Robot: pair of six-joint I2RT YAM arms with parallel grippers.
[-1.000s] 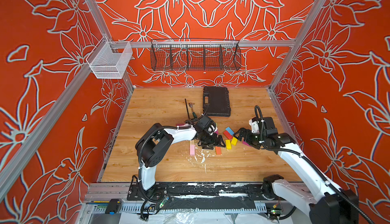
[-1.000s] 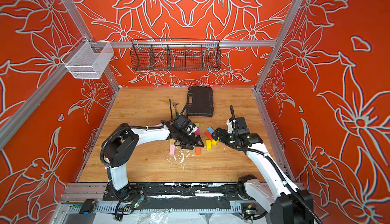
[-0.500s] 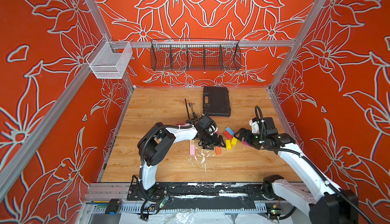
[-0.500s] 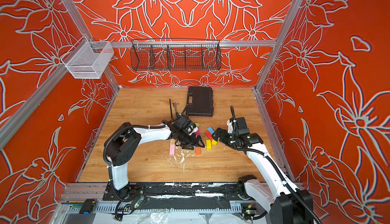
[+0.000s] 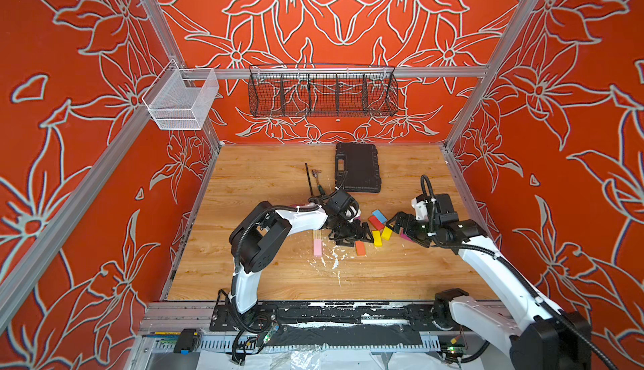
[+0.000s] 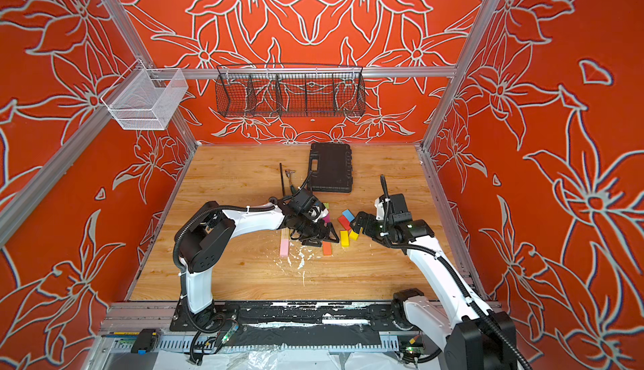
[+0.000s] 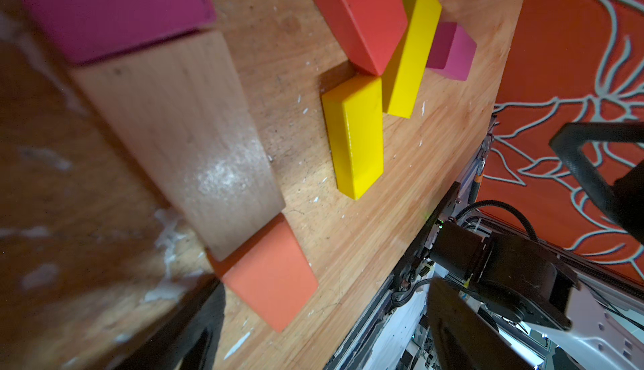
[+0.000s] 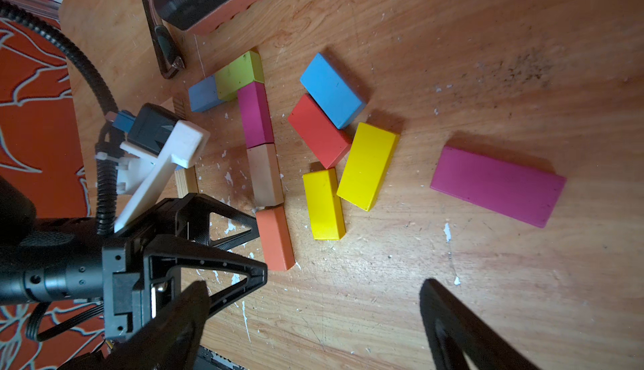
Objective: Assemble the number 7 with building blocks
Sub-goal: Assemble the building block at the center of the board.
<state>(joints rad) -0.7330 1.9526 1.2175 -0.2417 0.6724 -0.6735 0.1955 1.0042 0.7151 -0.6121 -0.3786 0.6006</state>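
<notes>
**Number 7 laid out flat, nothing gripped**

Five small flat wooden building blocks are laid end to end on the wooden table, just nearer than the black plastic case. The far bar is formed by a grey-blue block and a lime-green block. The stem is run toward the near edge by a magenta block, a plain wood block and an orange block.

The left gripper is held with its black fingers apart just left of the orange block, and nothing is clamped.

To the right of the stem, a blue block, a red block and two yellow blocks are clustered. A second magenta block lies farther right. The right gripper is spread wide near these, with nothing held.
</notes>
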